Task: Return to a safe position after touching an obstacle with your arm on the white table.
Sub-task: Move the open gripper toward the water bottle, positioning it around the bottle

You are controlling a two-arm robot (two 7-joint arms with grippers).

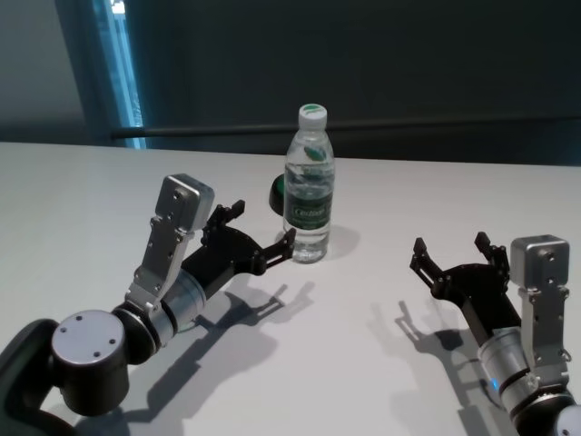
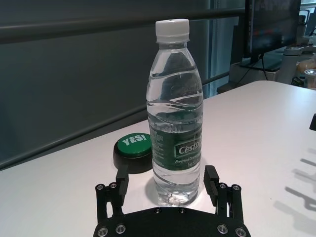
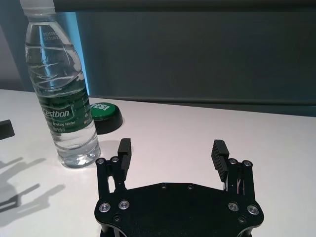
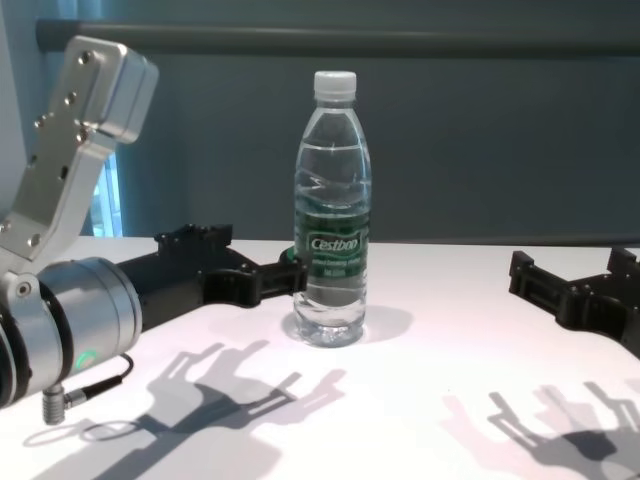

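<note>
The obstacle, a clear water bottle (image 1: pixel 309 186) with a white cap and green label, stands upright on the white table (image 1: pixel 82 200). My left gripper (image 1: pixel 263 224) is open just left of it, low over the table. In the left wrist view the bottle (image 2: pixel 175 123) rises between the two spread fingertips of that gripper (image 2: pixel 167 174), with narrow gaps on both sides. The chest view shows a dark finger (image 4: pixel 270 281) reaching the lower edge of the bottle's (image 4: pixel 332 250) label. My right gripper (image 1: pixel 450 245) is open and holds nothing, well right of the bottle.
A low black round thing with a green top (image 1: pixel 277 193) sits just behind and left of the bottle, also seen in the left wrist view (image 2: pixel 133 150) and the right wrist view (image 3: pixel 104 116). A dark wall and rail run behind the table's far edge.
</note>
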